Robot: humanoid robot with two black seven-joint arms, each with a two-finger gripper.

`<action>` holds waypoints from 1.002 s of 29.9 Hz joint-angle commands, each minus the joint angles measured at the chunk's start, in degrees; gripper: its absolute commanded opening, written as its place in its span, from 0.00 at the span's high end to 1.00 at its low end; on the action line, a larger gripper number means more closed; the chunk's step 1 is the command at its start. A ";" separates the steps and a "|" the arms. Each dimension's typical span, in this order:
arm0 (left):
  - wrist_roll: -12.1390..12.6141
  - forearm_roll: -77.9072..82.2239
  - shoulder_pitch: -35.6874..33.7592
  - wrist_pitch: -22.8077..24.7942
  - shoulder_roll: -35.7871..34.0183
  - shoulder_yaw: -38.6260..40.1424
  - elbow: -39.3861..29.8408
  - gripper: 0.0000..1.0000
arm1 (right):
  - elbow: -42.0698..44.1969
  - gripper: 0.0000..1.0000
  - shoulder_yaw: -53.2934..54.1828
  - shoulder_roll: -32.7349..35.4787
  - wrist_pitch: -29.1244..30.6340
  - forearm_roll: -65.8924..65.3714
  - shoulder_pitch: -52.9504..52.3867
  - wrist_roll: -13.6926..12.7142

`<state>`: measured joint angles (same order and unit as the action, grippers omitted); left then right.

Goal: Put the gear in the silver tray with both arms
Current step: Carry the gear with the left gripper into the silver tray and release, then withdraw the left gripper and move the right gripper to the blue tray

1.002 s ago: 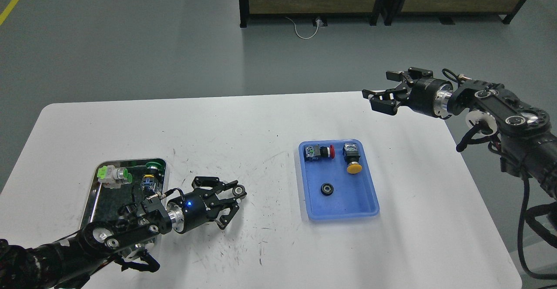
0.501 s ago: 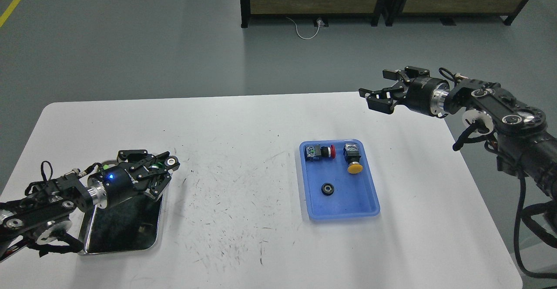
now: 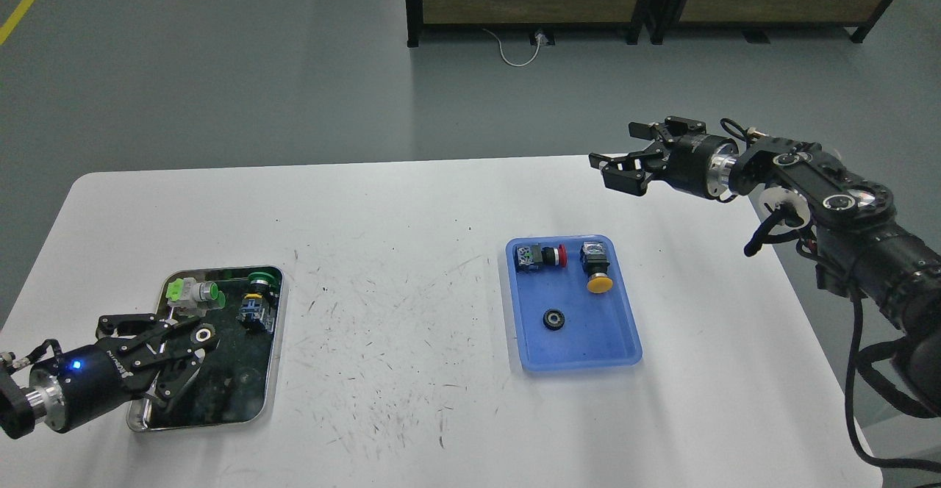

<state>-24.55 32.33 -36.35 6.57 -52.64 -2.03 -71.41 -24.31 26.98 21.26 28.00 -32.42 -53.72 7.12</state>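
The silver tray point(image 3: 270, 370) lies at the table's front left. My left gripper point(image 3: 197, 342) hangs low over its middle, shut on a small silver-and-black gear point(image 3: 200, 334) held at the fingertips. Whether the gear touches the tray bottom I cannot tell. A second black gear point(image 3: 552, 319) lies in the blue tray point(image 3: 617, 348) at the centre right. My right gripper point(image 3: 616, 170) is open and empty, in the air above the table's back right edge, well behind the blue tray.
The silver tray also holds a green-and-white switch point(image 3: 192, 295), a green push button point(image 3: 259, 281) and a dark switch block point(image 3: 253, 309) at its far end. The blue tray holds a red button point(image 3: 542, 256) and a yellow button point(image 3: 596, 269).
My left gripper carried the gear from right of the silver tray, leftward past its far end, then back down over its middle. My right gripper moved slightly left and lower.
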 commanded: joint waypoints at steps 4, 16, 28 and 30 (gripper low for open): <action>0.03 -0.43 4.27 -1.91 0.60 0.27 0.04 0.68 | 1.02 0.09 -0.09 -1.04 0.00 -0.01 0.19 -0.01; -1.02 -3.15 6.12 -3.84 6.05 0.97 4.61 0.63 | 2.42 0.09 -0.18 -3.85 0.00 -0.10 -0.34 -0.01; -1.20 -3.24 6.56 -3.84 6.67 0.97 5.49 0.56 | 2.69 0.08 -0.26 -4.12 0.00 -0.10 -0.42 -0.01; -1.20 -3.59 6.56 -4.02 6.67 0.97 5.58 0.52 | 2.60 0.09 -0.35 -4.12 0.00 -0.10 -0.42 -0.01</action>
<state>-25.75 29.06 -29.86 2.72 -45.97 -1.04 -65.90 -21.62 26.70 17.15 28.00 -32.52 -54.13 7.12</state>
